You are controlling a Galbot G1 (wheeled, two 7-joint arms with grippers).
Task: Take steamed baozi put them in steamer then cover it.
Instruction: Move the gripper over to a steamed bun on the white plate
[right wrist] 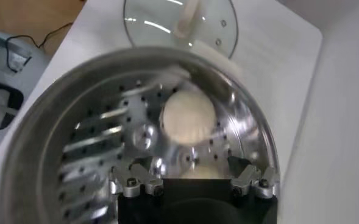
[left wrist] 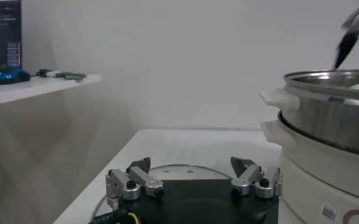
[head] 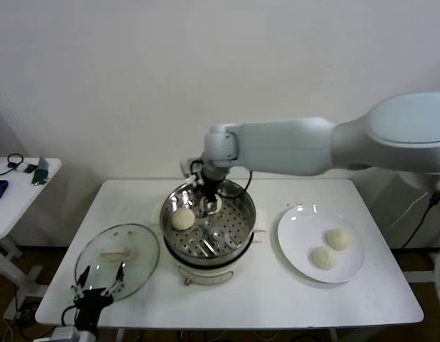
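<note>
Nearest, the left gripper (head: pixel 97 292) hangs spread wide over the cover (head: pixel 117 259) lying on the table (head: pixel 291 299); the right gripper (head: pixel 210 205) gapes over the steamer (head: pixel 234 228) above two baozi (head: pixel 182 219); two more sit on the plate (head: pixel 295 235).

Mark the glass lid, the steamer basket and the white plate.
glass lid (head: pixel 138 246), head view, on the clear glass beside its handle.
steamer basket (head: pixel 234 226), head view, on the bare perforated floor.
white plate (head: pixel 298 231), head view, on its bare surface beside the buns.
</note>
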